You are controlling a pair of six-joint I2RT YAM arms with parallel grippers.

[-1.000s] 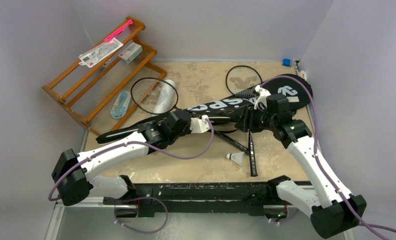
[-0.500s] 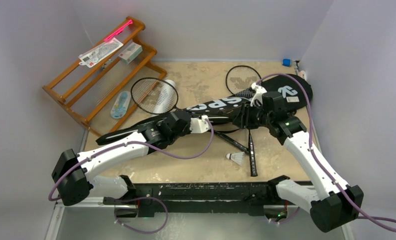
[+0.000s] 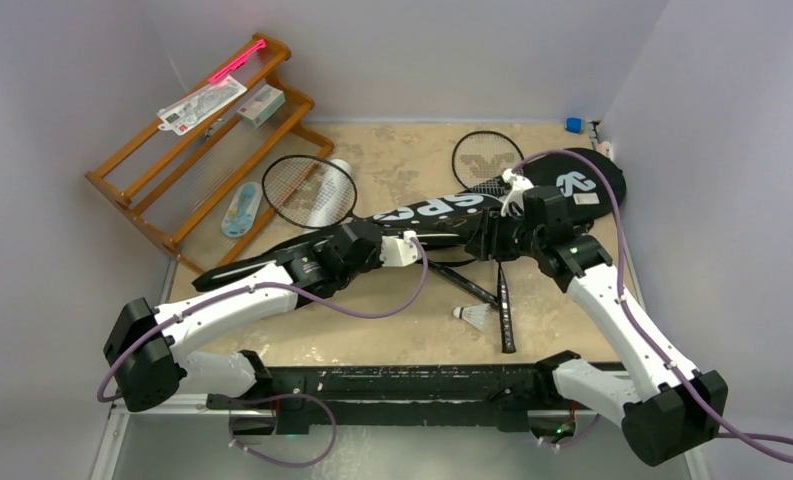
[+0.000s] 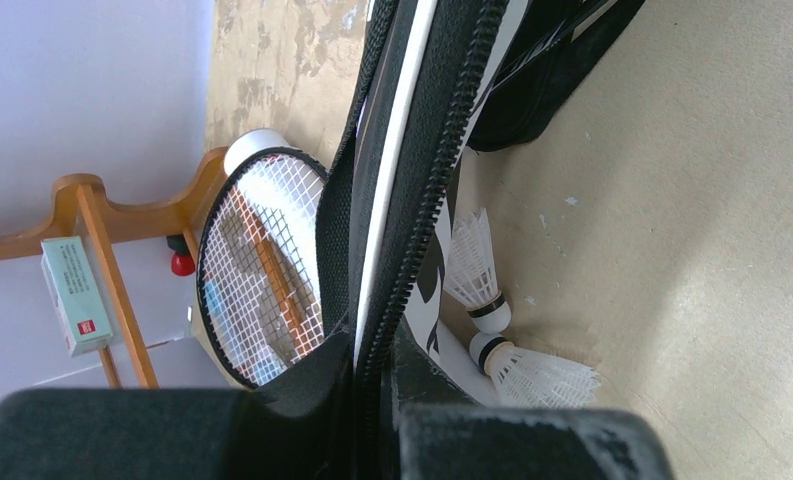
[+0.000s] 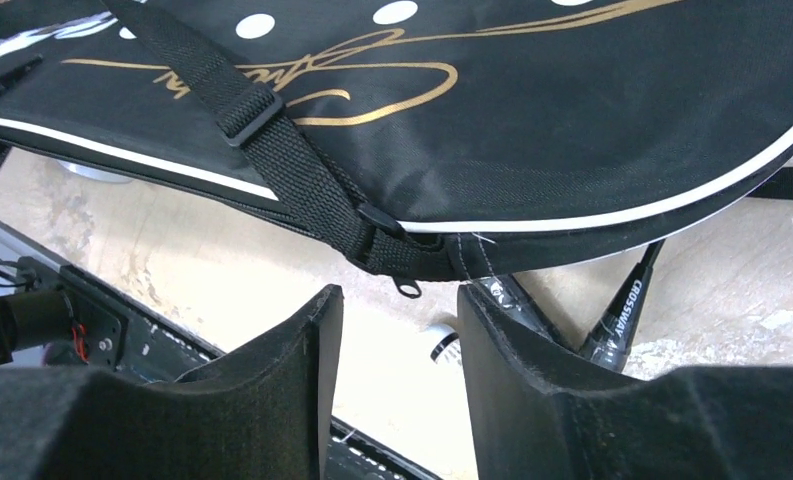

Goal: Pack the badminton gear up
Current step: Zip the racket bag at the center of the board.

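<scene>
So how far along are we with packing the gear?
Nothing looks packed: rackets, tube and shuttlecocks lie out on the table. In hand: the left tool is clamped on the bag at its zipper edge, and the right tool is open just under a bag's strap end. Left: open up, load everything, zip shut.

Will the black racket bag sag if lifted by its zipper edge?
Probably floppy: the black racket bag is thin zippered fabric, so it may sag beyond the left claw. Likely light, as it looks flat. Zipper teeth should resist slipping.
</scene>
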